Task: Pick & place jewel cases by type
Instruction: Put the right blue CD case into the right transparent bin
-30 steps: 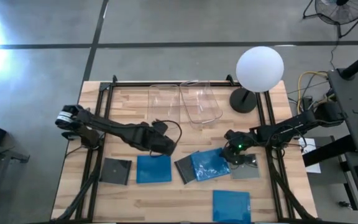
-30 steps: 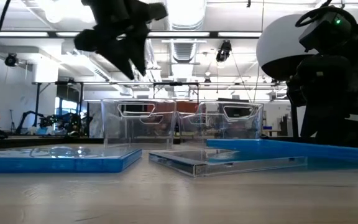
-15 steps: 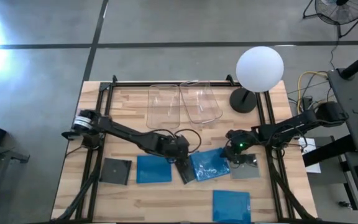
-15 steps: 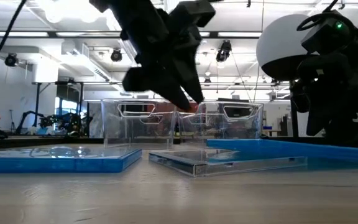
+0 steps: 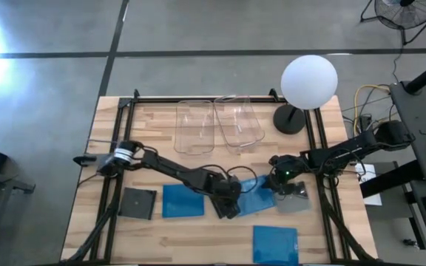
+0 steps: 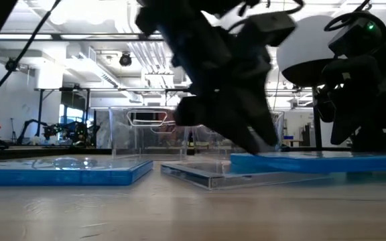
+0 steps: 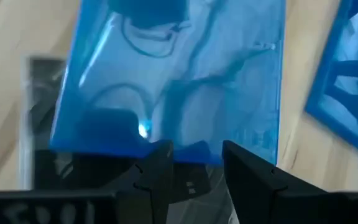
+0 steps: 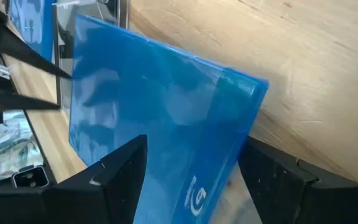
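A bright blue jewel case (image 5: 256,193) lies mid-table, its left part resting on a dark case (image 5: 218,205). My left gripper (image 5: 230,198) is low and open, its fingertips (image 7: 160,152) at that blue case's (image 7: 179,74) left edge, above the dark case (image 7: 42,124). My right gripper (image 5: 278,181) is open at the same case's right corner (image 8: 241,93), one finger on each side of it. Flat on the table lie another blue case (image 5: 182,201), a dark case (image 5: 137,203), a grey case (image 5: 296,201) and a near blue case (image 5: 275,244). My left gripper's fingertips slant down from the table's left at the middle blue case's left edge (image 7: 191,151). Whether they touch it, I cannot tell. My right gripper's open fingers flank that case's right corner, and touch cannot be told there either.
Two clear bins (image 5: 197,127) (image 5: 239,122) stand side by side at the table's far edge. A white globe lamp (image 5: 309,81) stands on its black base at the far right. Bare wood shows along the near edge, left of the near blue case.
My left gripper has travelled toward the table's right and near edge, from above the left blue case to the middle one, and has dropped down to its edge.
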You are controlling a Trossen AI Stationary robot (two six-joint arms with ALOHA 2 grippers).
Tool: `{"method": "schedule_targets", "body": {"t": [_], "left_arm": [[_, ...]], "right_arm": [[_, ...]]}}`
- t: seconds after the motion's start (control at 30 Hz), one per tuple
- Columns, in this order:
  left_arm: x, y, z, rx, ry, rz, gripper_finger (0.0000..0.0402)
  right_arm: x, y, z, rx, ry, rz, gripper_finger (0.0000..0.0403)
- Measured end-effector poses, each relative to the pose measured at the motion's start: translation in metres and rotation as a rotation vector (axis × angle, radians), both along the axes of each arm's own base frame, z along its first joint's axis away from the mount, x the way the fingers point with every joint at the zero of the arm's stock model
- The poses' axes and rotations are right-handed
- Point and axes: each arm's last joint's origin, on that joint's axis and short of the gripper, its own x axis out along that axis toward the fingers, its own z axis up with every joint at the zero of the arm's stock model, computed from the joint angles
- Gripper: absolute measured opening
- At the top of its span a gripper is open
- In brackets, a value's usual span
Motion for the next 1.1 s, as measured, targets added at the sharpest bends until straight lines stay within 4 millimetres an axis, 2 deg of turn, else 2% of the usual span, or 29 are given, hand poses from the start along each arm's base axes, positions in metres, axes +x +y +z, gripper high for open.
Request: {"method": "schedule_targets", "body": {"t": [0.2,0.33,0.47,0.57,0.67,0.8,0.87,1.0,1.1], "left_arm": [[0.022,0.001,-0.003,-0.019,-0.008,-0.029,0.0122],[0.023,0.003,-0.001,0.012,0.015,-0.025,0.0122],[0.014,0.007,0.008,0.082,0.063,-0.002,0.0122],[0.001,0.013,0.024,0.170,0.103,0.046,0.0122],[-0.008,0.016,0.046,0.245,0.079,0.098,0.0122],[-0.017,0.020,0.064,0.301,0.056,0.139,0.0122],[-0.025,0.021,0.073,0.356,0.063,0.165,0.0122],[-0.046,0.029,0.104,0.452,0.061,0.236,0.0122],[-0.067,0.036,0.126,0.495,0.059,0.302,0.0122]], "right_arm": [[0.005,0.001,0.005,-0.033,-0.035,0.046,0.0245],[0.007,0.002,0.007,-0.020,-0.048,0.075,0.0238],[0.007,0.004,0.012,0.048,-0.060,0.087,0.0212],[0.007,0.004,0.023,0.069,-0.131,0.096,0.0184],[0.005,0.004,0.037,0.097,-0.220,0.086,0.0153],[0.000,0.002,0.056,0.138,-0.329,0.025,0.0110],[-0.003,0.000,0.066,0.141,-0.394,-0.028,0.0088],[-0.012,-0.006,0.084,0.116,-0.519,-0.212,0.0046],[-0.017,-0.011,0.094,0.076,-0.585,-0.363,0.0035]]}}
